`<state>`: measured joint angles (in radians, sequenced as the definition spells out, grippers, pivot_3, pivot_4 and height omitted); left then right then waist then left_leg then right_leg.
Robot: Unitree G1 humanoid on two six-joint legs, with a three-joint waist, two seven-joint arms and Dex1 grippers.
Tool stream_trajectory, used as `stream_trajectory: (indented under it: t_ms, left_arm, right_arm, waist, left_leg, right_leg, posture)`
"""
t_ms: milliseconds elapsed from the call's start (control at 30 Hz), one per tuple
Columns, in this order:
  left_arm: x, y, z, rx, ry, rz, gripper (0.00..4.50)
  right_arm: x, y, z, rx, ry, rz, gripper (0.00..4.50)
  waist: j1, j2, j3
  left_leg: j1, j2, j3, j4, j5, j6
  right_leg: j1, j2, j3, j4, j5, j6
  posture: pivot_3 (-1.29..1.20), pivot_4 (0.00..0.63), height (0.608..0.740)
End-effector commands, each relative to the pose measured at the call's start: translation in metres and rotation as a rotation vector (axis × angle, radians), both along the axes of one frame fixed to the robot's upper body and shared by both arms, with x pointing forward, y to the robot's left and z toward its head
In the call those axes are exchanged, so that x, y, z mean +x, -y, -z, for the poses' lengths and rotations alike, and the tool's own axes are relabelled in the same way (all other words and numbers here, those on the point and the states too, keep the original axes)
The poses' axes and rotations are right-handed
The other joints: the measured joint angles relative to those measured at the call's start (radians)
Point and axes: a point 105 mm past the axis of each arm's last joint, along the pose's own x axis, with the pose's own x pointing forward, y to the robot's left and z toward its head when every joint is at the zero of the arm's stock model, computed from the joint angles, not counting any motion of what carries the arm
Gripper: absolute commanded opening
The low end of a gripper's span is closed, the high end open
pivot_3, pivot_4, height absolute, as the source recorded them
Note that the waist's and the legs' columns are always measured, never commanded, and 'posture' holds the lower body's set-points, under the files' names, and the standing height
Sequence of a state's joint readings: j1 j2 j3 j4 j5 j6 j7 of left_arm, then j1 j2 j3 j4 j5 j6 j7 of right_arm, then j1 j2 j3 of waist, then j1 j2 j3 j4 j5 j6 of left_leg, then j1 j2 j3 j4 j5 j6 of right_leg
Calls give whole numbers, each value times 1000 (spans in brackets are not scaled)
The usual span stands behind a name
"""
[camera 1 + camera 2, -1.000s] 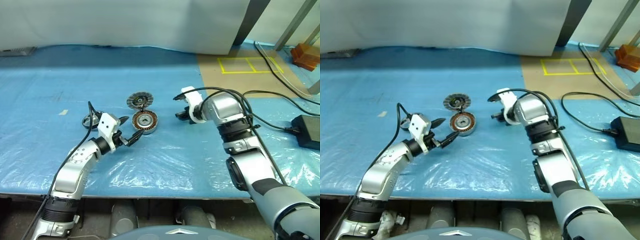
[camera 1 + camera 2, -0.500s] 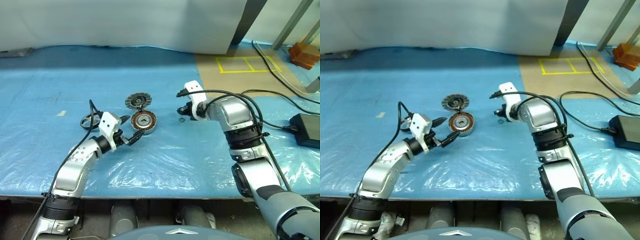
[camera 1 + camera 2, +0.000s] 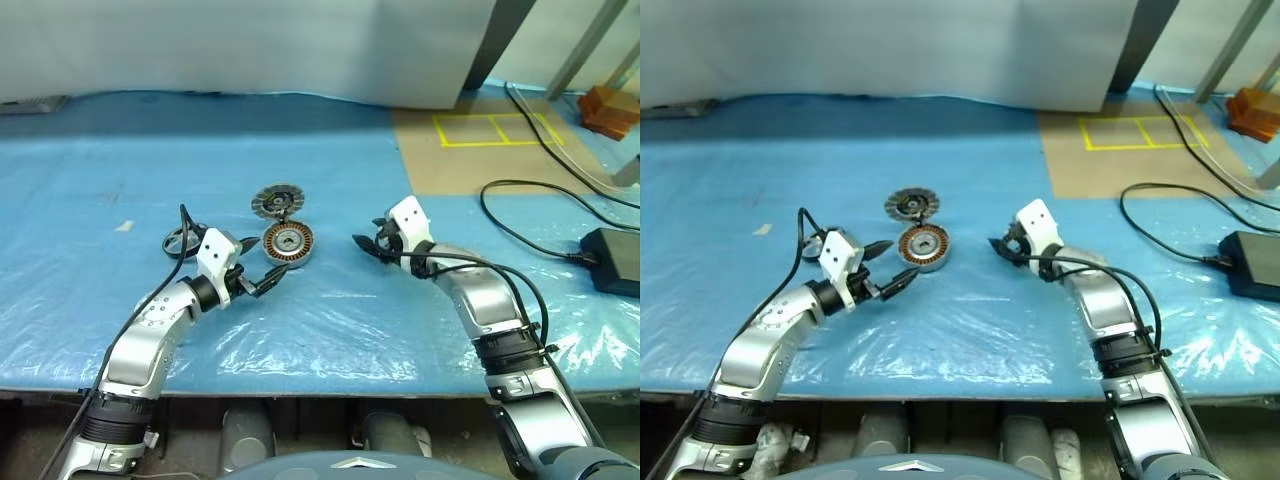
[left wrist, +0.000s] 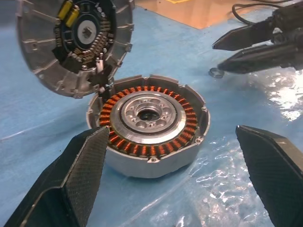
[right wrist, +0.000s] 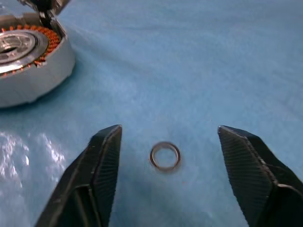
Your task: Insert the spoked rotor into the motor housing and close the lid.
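Note:
The motor housing (image 3: 288, 242) lies on the blue sheet, its copper windings ringing a metal hub (image 4: 147, 112). Its lid (image 3: 278, 201) stands open at the far side, hinged to the rim. The spoked rotor (image 3: 177, 240) rests flat on the sheet, left of the housing and partly behind my left wrist. My left gripper (image 3: 263, 261) is open just in front-left of the housing, touching nothing. My right gripper (image 3: 366, 240) is open low over the sheet, right of the housing. A small metal ring (image 5: 165, 156) lies loose on the sheet beyond its fingertips.
A black power adapter (image 3: 612, 262) and its cables (image 3: 520, 190) lie at the right. Behind them are a brown patch with yellow tape (image 3: 495, 128) and wooden blocks (image 3: 610, 108). The table's front edge (image 3: 300, 385) runs close below both arms.
My right gripper has opened and swung from pointing steeply down to nearly level. The small ring now lies on the sheet beyond its fingertips. The left arm has stayed put.

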<state>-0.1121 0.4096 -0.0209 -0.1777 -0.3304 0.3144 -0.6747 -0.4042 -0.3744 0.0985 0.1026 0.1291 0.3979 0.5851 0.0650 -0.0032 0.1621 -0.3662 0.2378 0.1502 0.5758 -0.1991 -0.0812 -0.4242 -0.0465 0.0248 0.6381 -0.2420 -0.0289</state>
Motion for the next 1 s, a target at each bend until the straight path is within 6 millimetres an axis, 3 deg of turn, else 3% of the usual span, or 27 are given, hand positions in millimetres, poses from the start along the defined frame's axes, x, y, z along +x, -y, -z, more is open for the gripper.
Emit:
stream_trajectory:
  t_ms: [33,333,600,1000]
  left_arm:
    - [-2,-1,-14,6,47,14,4500]
    - [2,0,-16,21,45,38,4500]
    - [2,1,-18,24,48,46,4500]
    - [0,0,-15,27,40,31,4500]
  right_arm:
    - [-2,-5,-15,47,118,-25,4471]
    - [0,-22,11,20,105,-13,4471]
    - [13,0,44,-30,28,94,4471]
    - [-9,3,57,-28,-32,23,4471]
  waist:
    - [-5,0,0]
    - [-15,0,0]
    - [-19,0,0]
    - [-14,-1,-1]
  left_leg:
    - [0,0,0,0,0,0]
    - [1,-1,0,0,0,1]
    - [2,-1,0,0,0,1]
    - [4,-2,0,0,0,1]
  right_leg:
    - [0,0,1,0,0,0]
    - [0,0,1,-1,0,0]
    - [1,0,1,0,0,0]
    - [4,-1,1,-1,0,0]
  posture:
    - [0,150,740]
    - [0,150,740]
    - [0,150,740]
    - [0,150,740]
